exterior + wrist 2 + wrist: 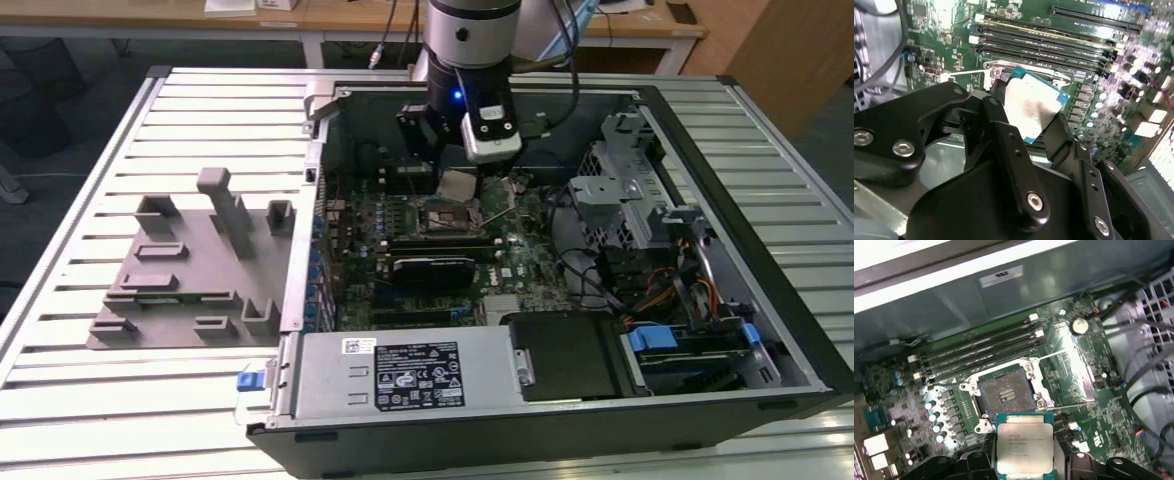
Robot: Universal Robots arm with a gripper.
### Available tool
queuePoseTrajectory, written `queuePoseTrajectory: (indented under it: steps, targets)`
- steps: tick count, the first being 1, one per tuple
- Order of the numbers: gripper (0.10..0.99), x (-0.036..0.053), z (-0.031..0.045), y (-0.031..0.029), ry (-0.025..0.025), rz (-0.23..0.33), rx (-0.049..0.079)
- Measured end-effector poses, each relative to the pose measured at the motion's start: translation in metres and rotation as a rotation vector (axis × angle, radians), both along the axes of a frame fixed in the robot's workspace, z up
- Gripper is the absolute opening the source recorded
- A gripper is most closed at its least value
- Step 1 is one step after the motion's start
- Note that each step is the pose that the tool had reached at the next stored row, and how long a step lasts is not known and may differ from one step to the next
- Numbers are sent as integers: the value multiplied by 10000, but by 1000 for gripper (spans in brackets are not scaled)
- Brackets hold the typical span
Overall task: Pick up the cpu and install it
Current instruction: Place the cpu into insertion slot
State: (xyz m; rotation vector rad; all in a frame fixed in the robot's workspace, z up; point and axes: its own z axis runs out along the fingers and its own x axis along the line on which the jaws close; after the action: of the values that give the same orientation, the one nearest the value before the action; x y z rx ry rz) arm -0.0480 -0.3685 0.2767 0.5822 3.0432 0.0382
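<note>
Chip held over the board, near the socket.
On the exterior view's left I see the grey fixture (187, 275) lying on the table (80, 200). Further right, inside the computer case (747, 300), my gripper (461, 183) has its fingers (1058, 131) clamped on the cpu (1024, 445), which hangs clear of the board beside the bare socket (1006, 396).

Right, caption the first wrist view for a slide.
The fingers hold the cpu near the empty socket.
</note>
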Motion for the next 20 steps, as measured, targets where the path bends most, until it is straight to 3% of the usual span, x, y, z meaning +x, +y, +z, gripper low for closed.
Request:
queuePoseTrajectory:
  steps: [20]
  targets:
    - [541,0,-1,0,2,-3513,-19]
